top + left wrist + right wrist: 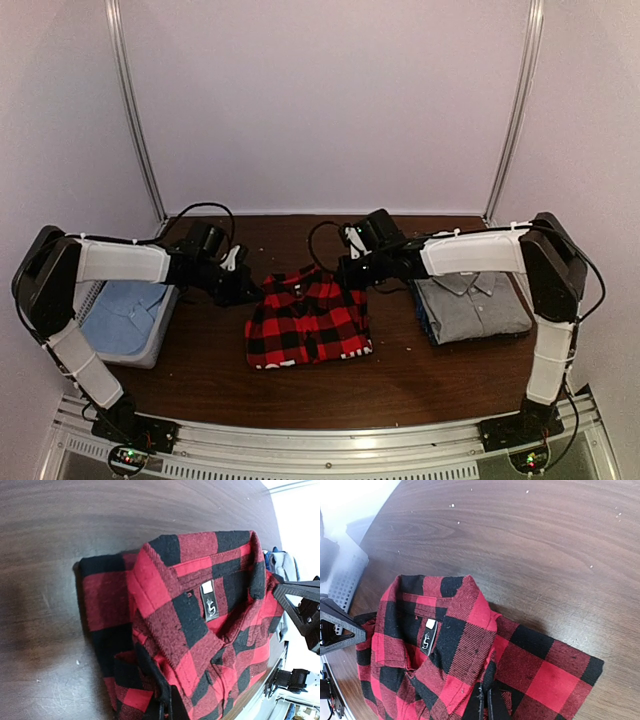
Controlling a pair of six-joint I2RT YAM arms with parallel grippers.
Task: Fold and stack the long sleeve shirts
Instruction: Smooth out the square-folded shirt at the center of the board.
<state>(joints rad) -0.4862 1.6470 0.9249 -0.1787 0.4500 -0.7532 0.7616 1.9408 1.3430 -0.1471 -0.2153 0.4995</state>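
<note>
The red-and-black flannel shirt (308,322) lies folded in the middle of the table, collar toward the back. My left gripper (250,290) is at its back left corner, shut on the cloth at the shoulder fold (167,711). At the back right corner my right gripper (348,272) is likewise shut on a pinch of the flannel (486,707). The collar label (210,602) shows between the two grips. The grey collared shirt (473,303) lies folded at the right, in front of the right forearm.
A white slatted basket (160,335) holding a light blue shirt (125,312) stands at the left, under the left arm. Bare dark wood lies in front of the flannel and behind it up to the back wall.
</note>
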